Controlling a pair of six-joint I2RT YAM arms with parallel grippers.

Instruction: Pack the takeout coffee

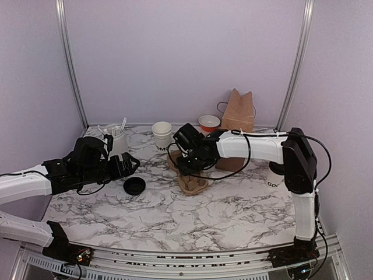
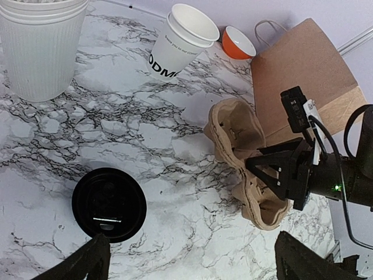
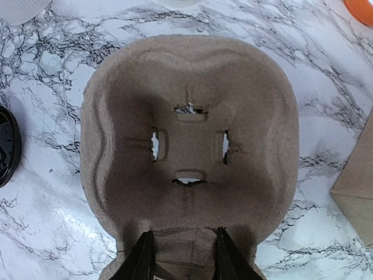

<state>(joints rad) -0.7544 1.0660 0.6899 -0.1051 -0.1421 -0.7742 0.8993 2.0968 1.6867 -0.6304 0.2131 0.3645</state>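
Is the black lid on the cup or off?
Off. The black lid lies flat on the marble table, apart from the open-topped white cup.

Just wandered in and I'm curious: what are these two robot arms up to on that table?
The right gripper is letting go of the rim of a brown pulp cup carrier on the marble table. The left gripper hangs open near a loose black lid, holding nothing. A lidless white cup, an orange bowl and a paper bag stand behind. No cup sits in the carrier yet.
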